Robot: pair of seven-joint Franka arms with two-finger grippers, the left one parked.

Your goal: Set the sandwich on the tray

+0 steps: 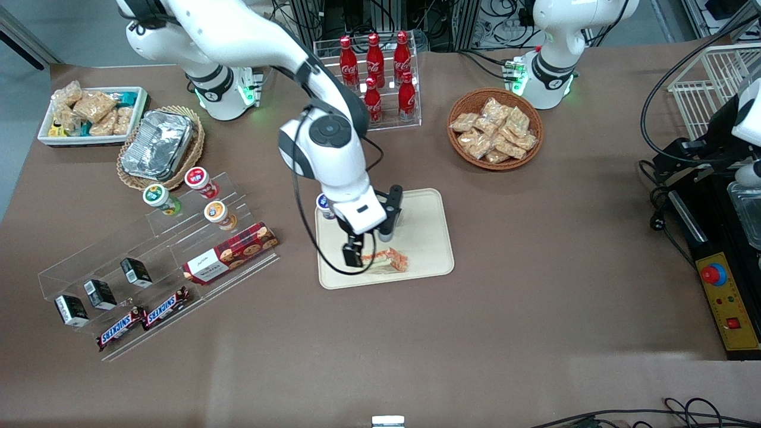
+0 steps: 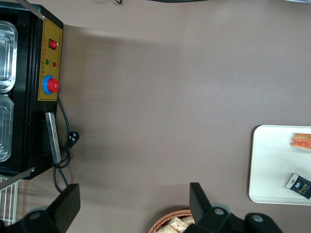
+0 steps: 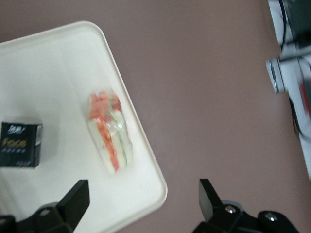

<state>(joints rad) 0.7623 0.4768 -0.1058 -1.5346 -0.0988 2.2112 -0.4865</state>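
Note:
The sandwich [image 1: 389,260], a wrapped wedge of white bread with orange and green filling, lies flat on the cream tray [image 1: 425,226], close to the tray's edge nearest the front camera. My right gripper [image 1: 365,246] hovers well above the tray beside the sandwich, apart from it. In the right wrist view the sandwich [image 3: 111,132] rests on the tray [image 3: 58,73], and the gripper [image 3: 142,191] is open with only a tray corner and bare table between its fingers. The left wrist view catches the sandwich [image 2: 302,141] on the tray [image 2: 272,165].
A small black box [image 3: 20,144] also lies on the tray. A blue-lidded cup [image 1: 324,205] stands at the tray's edge. A clear rack with cups, a red cookie box [image 1: 230,260] and Snickers bars lies toward the working arm's end. Cola bottles [image 1: 376,65] and a snack basket [image 1: 494,129] stand farther back.

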